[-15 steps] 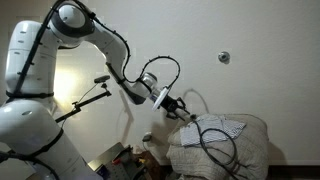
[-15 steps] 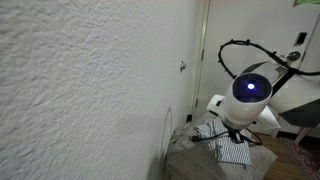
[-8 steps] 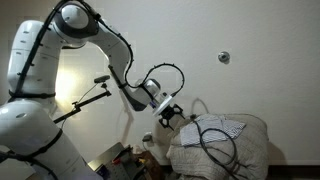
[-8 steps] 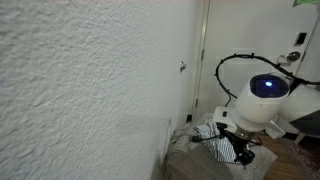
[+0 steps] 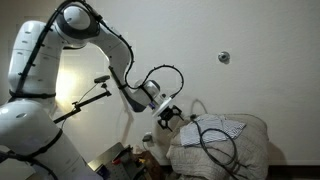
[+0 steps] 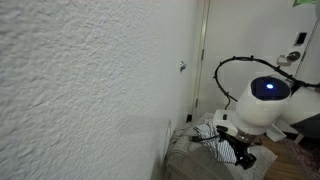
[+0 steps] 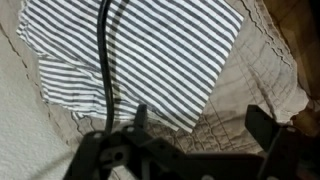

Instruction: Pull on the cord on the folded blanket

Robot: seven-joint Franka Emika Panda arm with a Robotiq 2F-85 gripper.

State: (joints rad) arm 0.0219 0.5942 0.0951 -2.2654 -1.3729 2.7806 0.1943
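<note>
"Cord (image 7: 103,60) lying where, from where you stand?"
"On the folded blanket (image 7: 255,100), over its striped patch (image 7: 170,45). Wrist view has its length running top to bottom, pointing down at the gripper (image 7: 198,115)."
"Gripping it?"
"No, fingers spread apart, clamping nothing; the cord passes just beside one finger (image 7: 138,120). In an exterior view the arm (image 5: 112,42) reaches over from the side, wall (image 5: 260,30) right behind the pile."
</note>
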